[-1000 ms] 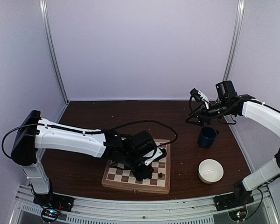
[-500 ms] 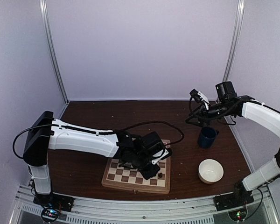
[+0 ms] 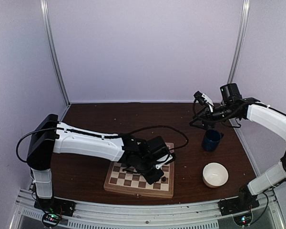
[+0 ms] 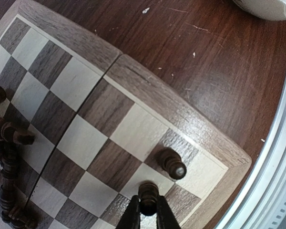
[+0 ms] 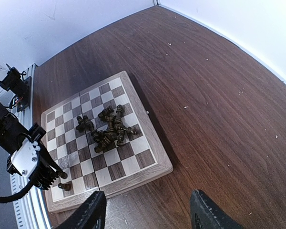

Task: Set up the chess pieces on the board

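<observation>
The board (image 3: 133, 190) lies at the table's near middle. My left gripper (image 4: 148, 210) is shut on the head of a dark chess piece (image 4: 148, 193), upright over a light square near the board's right near corner. Beside it, another piece (image 4: 174, 164) stands free on a dark square. A heap of fallen chess pieces (image 5: 107, 129) lies further in on the board; its edge (image 4: 5, 157) shows at the left of the left wrist view. In the top view my left gripper (image 3: 155, 176) covers that heap. My right gripper (image 5: 148, 217) hangs open and empty, high over the table's right side (image 3: 200, 109).
A dark blue cup (image 3: 211, 140) stands on the table right of the board, below my right arm. A white bowl (image 3: 215, 174) sits nearer the front edge; its rim (image 4: 267, 7) shows in the left wrist view. A metal rail (image 3: 133, 210) runs along the table's near edge.
My left arm has reached further right, carrying its gripper and the piece toward the board's right near corner. The right arm has not moved.
</observation>
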Controlling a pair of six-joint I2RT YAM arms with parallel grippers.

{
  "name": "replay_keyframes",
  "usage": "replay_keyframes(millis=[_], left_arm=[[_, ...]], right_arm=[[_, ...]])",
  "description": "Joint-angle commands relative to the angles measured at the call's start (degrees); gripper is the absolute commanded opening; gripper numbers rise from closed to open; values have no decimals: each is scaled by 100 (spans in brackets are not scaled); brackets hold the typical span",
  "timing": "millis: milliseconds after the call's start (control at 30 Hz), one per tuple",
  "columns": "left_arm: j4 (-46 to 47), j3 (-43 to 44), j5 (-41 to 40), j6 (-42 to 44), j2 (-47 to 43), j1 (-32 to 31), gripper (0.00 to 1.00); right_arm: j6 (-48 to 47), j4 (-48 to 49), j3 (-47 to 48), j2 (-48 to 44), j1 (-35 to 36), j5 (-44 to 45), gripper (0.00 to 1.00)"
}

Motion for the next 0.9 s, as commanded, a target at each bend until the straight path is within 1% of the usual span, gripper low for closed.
replay_keyframes(millis=[0,267,467,633,733,867], left_arm=[[-42,190,-72,17,84,-18,12],[-116,215,-99,8,98,-19,23],[-118,232,-122,-9,78,-19,26],[-113,269,-53,-31,-26,-21,33],[-157,250,-16,1,-389,-19,40],[-296,98,-132,95,-1098,106,48]], right_arm=[[-42,126,-75,-128,-25,1,63],[-33,129,-84,-120,-29,-8,63],[-33,137,-84,-124,-35,-8,63],[-34,134,-84,-124,-35,-12,63],[-17,134,-80,-133,-44,-23,63],[-15,137,-84,-126,-51,-51,63]])
